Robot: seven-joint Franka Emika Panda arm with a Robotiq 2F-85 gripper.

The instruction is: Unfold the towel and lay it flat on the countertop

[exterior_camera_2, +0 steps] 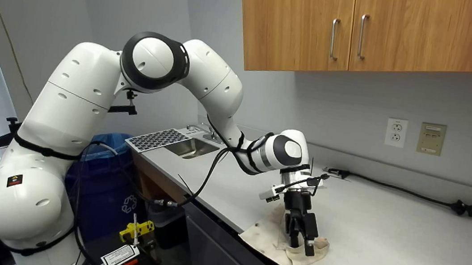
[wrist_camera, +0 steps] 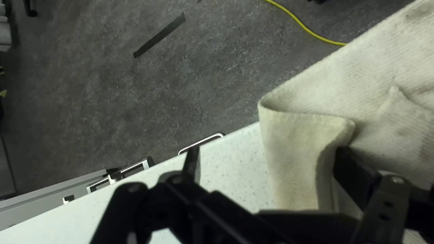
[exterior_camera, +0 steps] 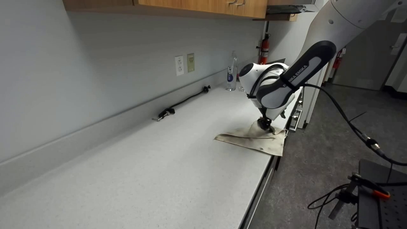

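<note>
Here, your gripper (wrist_camera: 268, 162) points down with its jaws spread wide apart, one at a fold of the cream towel (exterior_camera: 262, 144), which lies creased and partly doubled over at the front edge of the countertop (exterior_camera: 152, 171).

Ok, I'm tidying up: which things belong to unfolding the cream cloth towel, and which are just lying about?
For the job: wrinkled cream cloth towel; speckled grey countertop; open black gripper.
Not involved: curved black cord or rod; tall clear bottle.
</note>
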